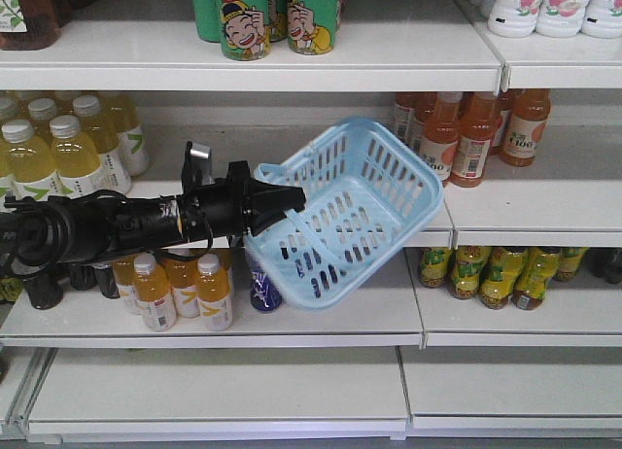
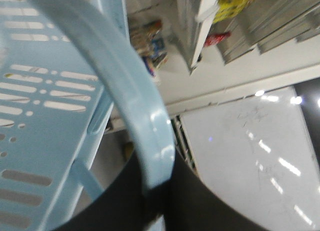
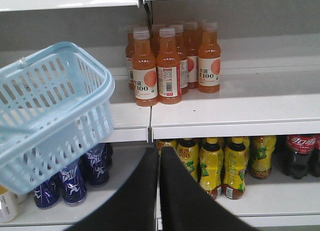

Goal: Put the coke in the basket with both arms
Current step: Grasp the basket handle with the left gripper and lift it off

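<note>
Left hand [image 1: 290, 202] holds basket [image 1: 389, 201] tilted; long axis rises rightward.

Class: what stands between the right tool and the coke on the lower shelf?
Yellow-labelled bottles separate the right tool from the coke; the right wrist view shows it.

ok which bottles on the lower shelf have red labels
The dark coke bottles at the far right end. The yellow-labelled bottles beside them and the dark blue bottles by the basket have none.

Smooth, glossy plastic forms the basket [image 1: 374, 191].
</note>
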{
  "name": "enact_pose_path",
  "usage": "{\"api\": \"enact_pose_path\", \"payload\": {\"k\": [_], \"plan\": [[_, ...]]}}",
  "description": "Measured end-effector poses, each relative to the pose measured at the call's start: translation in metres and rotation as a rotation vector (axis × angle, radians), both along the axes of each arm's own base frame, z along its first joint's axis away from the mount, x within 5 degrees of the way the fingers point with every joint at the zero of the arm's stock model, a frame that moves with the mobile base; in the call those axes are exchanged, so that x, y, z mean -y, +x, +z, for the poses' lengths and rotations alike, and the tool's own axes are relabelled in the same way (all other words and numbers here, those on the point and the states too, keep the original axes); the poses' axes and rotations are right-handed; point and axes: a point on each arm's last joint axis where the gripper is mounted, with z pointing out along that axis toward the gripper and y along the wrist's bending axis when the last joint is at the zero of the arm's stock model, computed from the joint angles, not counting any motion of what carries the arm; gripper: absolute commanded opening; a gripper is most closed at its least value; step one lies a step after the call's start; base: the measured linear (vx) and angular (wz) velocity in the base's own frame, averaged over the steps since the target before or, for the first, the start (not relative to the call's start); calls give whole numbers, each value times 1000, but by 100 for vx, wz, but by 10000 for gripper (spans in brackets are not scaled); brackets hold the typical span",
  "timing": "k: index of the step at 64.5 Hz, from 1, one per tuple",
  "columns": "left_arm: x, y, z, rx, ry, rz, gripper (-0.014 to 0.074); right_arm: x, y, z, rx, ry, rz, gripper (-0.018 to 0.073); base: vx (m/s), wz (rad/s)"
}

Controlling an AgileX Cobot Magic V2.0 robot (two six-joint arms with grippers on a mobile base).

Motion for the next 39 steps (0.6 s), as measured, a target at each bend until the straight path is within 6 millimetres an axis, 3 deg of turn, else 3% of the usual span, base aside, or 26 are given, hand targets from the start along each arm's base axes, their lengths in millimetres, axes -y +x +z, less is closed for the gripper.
{"api": "enact_pose_path", "payload": {"k": [11, 39], "plan": [[20, -39, 20, 67, 134, -186, -8, 0, 0, 0, 0, 0, 0, -4, 0, 0], [50, -139, 109, 248, 110, -371, -8, 0, 0, 0, 0, 0, 0, -4, 0, 0]]}}
